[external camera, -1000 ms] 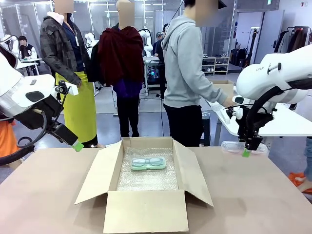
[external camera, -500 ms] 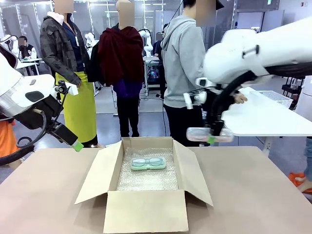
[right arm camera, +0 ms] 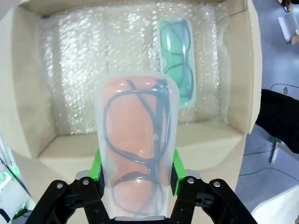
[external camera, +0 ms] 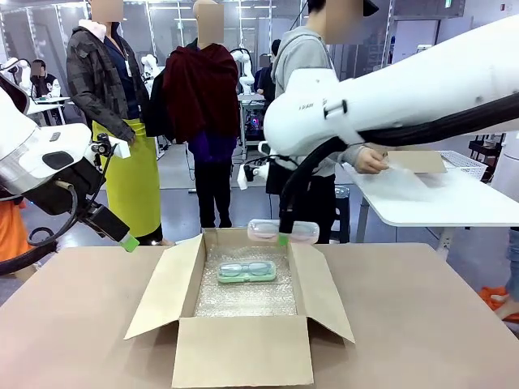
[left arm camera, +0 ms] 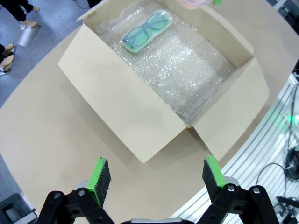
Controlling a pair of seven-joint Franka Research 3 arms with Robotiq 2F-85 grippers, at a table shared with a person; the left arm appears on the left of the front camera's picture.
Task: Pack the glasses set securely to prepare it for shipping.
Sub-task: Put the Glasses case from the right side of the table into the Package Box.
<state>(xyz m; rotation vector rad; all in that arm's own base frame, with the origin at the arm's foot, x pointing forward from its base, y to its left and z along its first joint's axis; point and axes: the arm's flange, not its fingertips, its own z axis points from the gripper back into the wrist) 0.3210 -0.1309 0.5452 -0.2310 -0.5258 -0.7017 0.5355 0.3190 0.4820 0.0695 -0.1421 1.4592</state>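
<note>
Two cases counted. Mint green case (external camera: 246,272) lay on bubble wrap (external camera: 243,304) inside one open cardboard box (external camera: 243,356), frame centre. Pale pink case (external camera: 282,230) hung seemingly over the box's right rim, pinched by right gripper (external camera: 283,240). Left gripper (external camera: 130,242), frame left: jaws spread, empty.

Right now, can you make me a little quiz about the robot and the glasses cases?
1. True or false: the mint green case lies on the bubble wrap inside the cardboard box.
2. What does the right gripper hold? A) the pink case B) a roll of tape C) nothing
3. Fill in: the left gripper is empty and its jaws are ____.

Key: 1 true. 2 A, and it hangs over the box's right edge. 3 open.
</note>
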